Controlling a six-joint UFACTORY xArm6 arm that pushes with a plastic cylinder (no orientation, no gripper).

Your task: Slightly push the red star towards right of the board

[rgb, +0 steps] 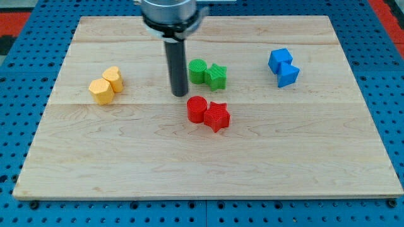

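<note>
The red star (pixel 217 116) lies near the board's middle, touching a red cylinder (pixel 196 109) on its left. My tip (pixel 180 94) rests on the board just up and left of the red cylinder, close to it but apart. The rod rises from there to the view's top. The tip is left of the green blocks.
A green cylinder (pixel 197 70) and green star (pixel 216 76) sit together just right of the rod. Two yellow blocks (pixel 106 85) lie at the left. Two blue blocks (pixel 283 67) lie at the upper right. The wooden board (pixel 208 170) sits on a blue pegboard.
</note>
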